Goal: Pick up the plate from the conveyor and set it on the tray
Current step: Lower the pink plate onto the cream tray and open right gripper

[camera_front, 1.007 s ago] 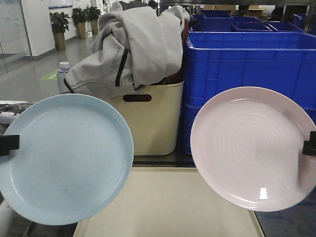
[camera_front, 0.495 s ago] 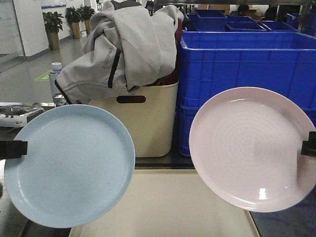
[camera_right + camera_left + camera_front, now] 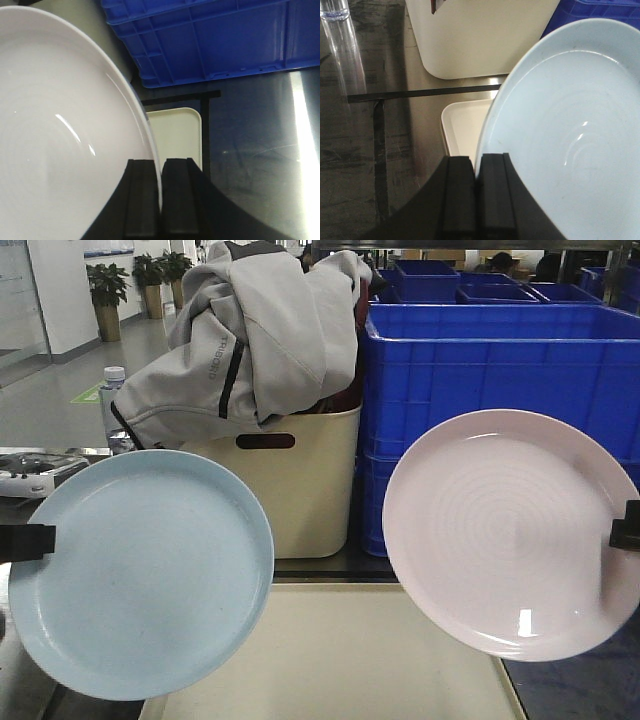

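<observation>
A pale blue plate (image 3: 140, 575) hangs upright on the left, its face toward the front camera, with my left gripper (image 3: 35, 540) shut on its left rim. The wrist view shows that blue plate (image 3: 570, 125) pinched at the rim by the left gripper (image 3: 477, 170). A pale pink plate (image 3: 510, 535) hangs upright on the right, held at its right rim by my right gripper (image 3: 622, 530); the pink plate (image 3: 65, 130) sits between the shut fingers of the right gripper (image 3: 160, 172). The cream tray (image 3: 340, 660) lies flat below and between both plates. The conveyor is out of view.
A tall cream tub (image 3: 300, 485) with a handle slot holds a grey jacket (image 3: 265, 325) behind the tray. Stacked blue crates (image 3: 490, 370) stand at the back right. A clear water bottle (image 3: 115, 395) stands at the left. The tray rests on a steel tabletop (image 3: 365, 130).
The pink plate has risen slightly and tilted a little. The blue plate and the scene behind it have stayed nearly still over the last half second, after an earlier shift of view.
</observation>
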